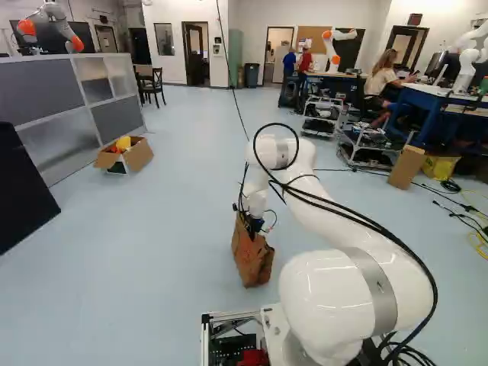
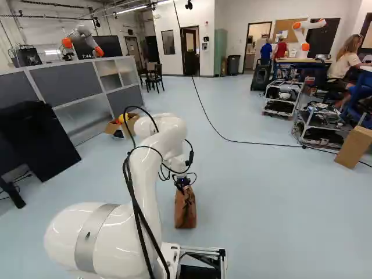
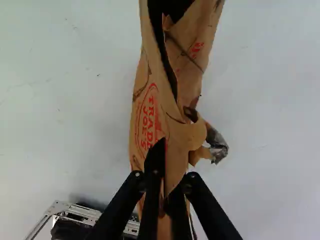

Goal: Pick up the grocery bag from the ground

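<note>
from left in your left base view: an open cardboard box (image 1: 138, 155), then the brown grocery bag (image 1: 250, 258) below your gripper (image 2: 182, 183), its fingers (image 3: 155, 159) nearly together, pinching the bag's upper edge, then your white arm (image 1: 335, 217)

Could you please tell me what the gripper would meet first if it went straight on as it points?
The bag: the gripper points down along it and seems already closed on its upper part. Beyond that comes the floor, though how near is hard to judge.
</note>
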